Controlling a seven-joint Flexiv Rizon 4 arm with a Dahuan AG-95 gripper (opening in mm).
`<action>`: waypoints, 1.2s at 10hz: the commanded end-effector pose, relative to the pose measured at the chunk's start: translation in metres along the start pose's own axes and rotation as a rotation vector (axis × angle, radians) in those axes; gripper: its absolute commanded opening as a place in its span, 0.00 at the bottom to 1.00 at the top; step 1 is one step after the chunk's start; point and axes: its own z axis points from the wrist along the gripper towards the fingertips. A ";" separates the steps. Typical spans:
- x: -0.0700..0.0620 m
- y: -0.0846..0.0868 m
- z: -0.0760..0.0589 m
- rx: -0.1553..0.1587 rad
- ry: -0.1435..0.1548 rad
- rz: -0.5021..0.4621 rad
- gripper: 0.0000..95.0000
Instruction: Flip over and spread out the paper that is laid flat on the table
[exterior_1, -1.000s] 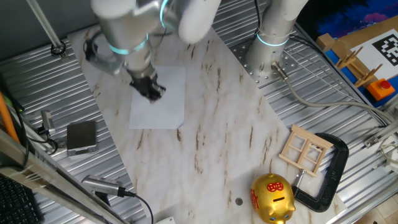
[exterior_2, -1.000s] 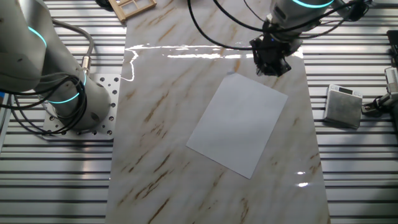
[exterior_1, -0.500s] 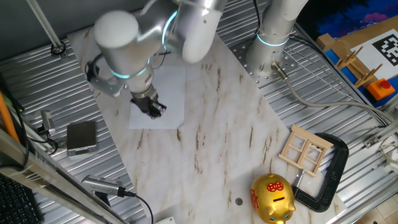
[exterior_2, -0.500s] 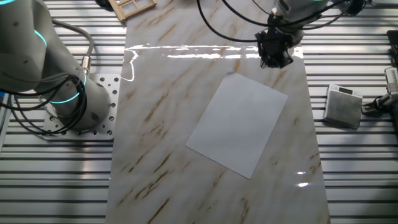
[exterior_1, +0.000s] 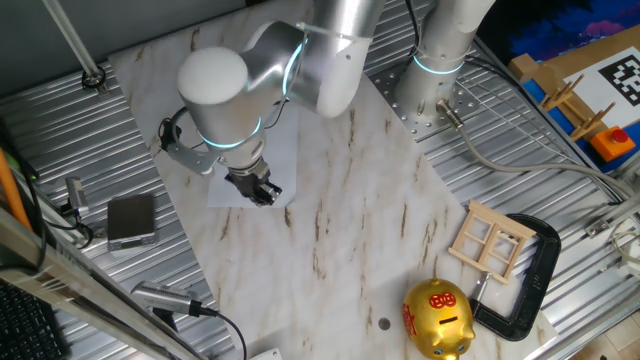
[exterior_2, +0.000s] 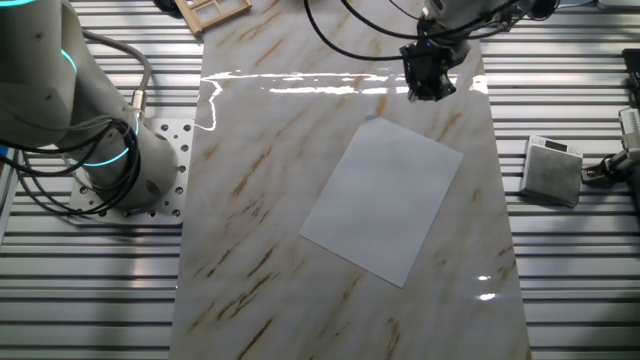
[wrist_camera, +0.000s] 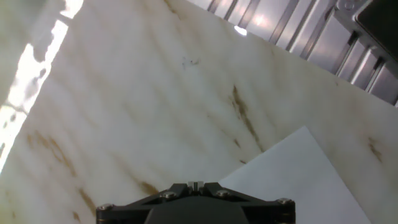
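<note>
over the marbled table (exterior_2: 250, 200), the gripper (exterior_2: 428, 82) hangs just past a corner of the paper (exterior_2: 385, 200).
the sheet lies flat on the slab, untouched; the jaws are closed.

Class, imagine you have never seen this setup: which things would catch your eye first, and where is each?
The big silver arm looms over the marble table, its dark gripper hanging just beyond one corner of the white paper that lies flat there. In one fixed view, a shiny gold piggy bank glints at the table's near edge, beside a small wooden frame and a black clamp.
</note>
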 end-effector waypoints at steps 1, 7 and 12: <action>-0.002 0.000 0.002 -0.011 -0.005 -0.035 0.00; -0.005 0.002 0.002 -0.027 0.024 -0.099 0.00; 0.015 0.019 0.011 -0.053 0.064 -0.049 0.00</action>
